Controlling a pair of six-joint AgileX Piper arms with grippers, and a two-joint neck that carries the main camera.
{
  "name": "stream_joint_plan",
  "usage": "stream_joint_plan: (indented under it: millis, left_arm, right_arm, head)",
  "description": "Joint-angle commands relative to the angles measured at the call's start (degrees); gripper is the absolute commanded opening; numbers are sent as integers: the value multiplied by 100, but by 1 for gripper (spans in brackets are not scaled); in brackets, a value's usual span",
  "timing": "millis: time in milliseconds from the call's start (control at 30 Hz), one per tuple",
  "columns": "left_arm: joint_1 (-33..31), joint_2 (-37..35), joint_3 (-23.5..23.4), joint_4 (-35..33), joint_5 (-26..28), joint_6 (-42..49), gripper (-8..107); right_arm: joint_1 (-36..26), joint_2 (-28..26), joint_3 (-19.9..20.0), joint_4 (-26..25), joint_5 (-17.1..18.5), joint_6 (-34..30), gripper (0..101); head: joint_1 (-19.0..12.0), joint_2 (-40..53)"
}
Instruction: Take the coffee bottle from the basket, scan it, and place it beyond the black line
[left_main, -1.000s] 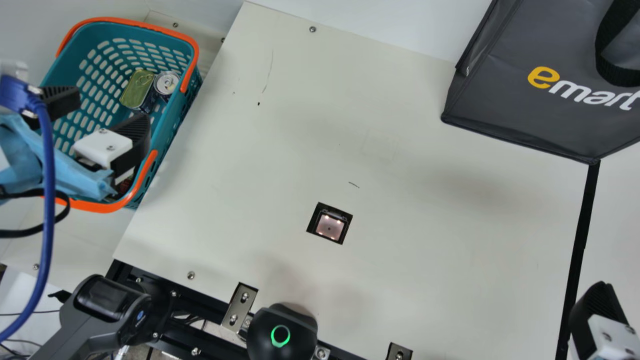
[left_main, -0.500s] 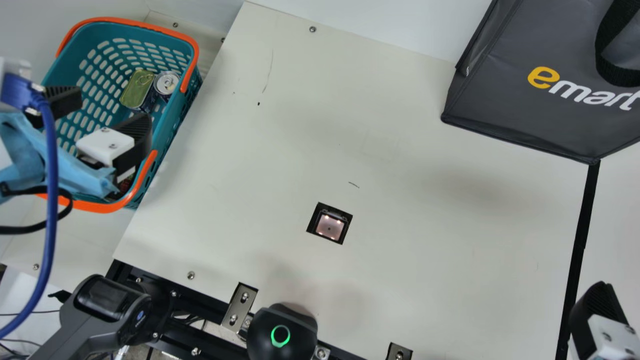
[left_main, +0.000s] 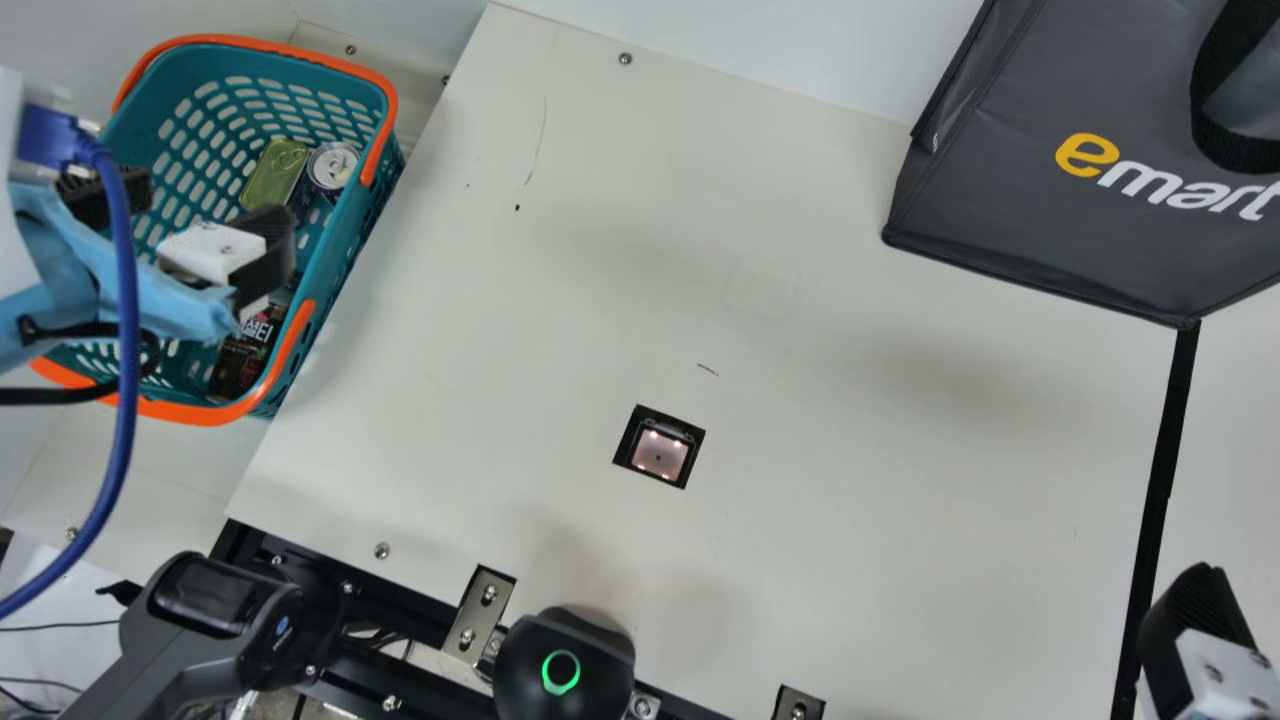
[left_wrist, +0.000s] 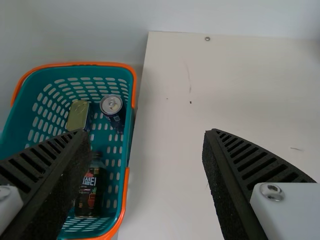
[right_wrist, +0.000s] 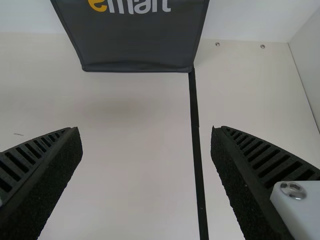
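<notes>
Basket (left_main: 350, 235), left: coffee bottle (left_main: 243, 352) lying in its near right part, tin (left_main: 274, 178) and can (left_main: 332, 166) farther back | left gripper (left_main: 208, 205) above it, spread wide, holding nothing | right gripper (left_main: 1195, 625) near right by black line (left_main: 1158, 490), also wide, empty | scanner window (left_main: 660, 453) mid-table

Looks like smooth, faintly shiny plastic on the basket (left_main: 210, 63). Gleams as metal on the can lid (left_wrist: 111, 104) and bracket (left_main: 478, 612); seems glossy plastic on the bottle (left_wrist: 90, 195), though partly hidden. Reads smooth and matt on the tabletop (left_main: 850, 250), like dull cloth on the bag (left_main: 1040, 230).
</notes>
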Motion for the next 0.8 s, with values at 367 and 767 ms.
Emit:
stream_joint_plan:
  millis: [367,767]
  left_arm:
    - [1117,294,-37,-279,-168,470,90]
    - [2472,623,25,-961,-369,1344,90]
  right_arm:
    - [0,0,0,0,0,0,91]
    - [0,0,0,0,6,0,91]
  head:
    - [-148,14]
    - [-148,14]
